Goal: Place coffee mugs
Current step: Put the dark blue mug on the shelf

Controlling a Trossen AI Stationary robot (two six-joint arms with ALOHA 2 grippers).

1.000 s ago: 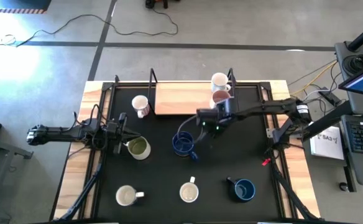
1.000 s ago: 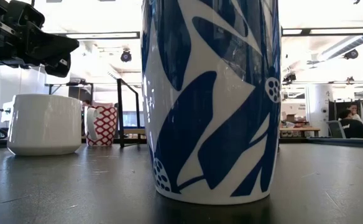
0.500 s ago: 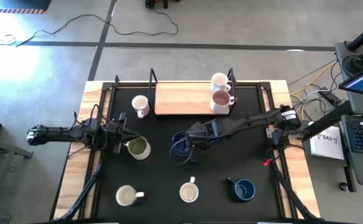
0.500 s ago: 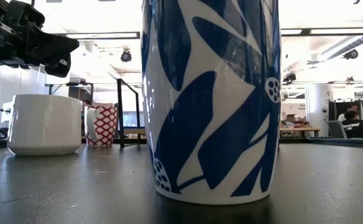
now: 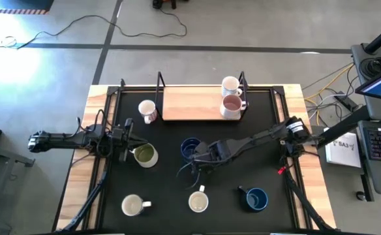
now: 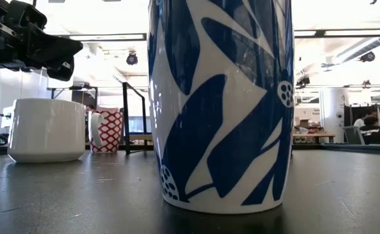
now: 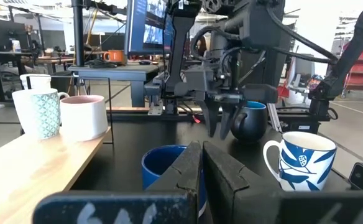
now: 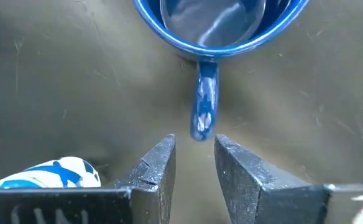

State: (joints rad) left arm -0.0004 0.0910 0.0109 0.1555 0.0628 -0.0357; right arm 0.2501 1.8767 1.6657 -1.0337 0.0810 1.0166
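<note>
My right gripper (image 8: pixel 194 155) hovers with fingers parted narrowly, holding nothing, just short of the handle (image 8: pixel 203 111) of the dark blue mug (image 5: pixel 190 149) at mat centre, while my left gripper (image 5: pixel 129 135), fully closed, waits beside the olive-green mug (image 5: pixel 145 155).

overhead view straight down; low view tabletop-level, blue-patterned mug (image 6: pixel 220 104) close; shared table (image 5: pixel 167 189).

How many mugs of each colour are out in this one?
White or cream mugs: 3
Dark blue mugs: 2
Olive-green mug: 1
Pinkish mug: 1
White mug with red print: 1
Total: 8
</note>
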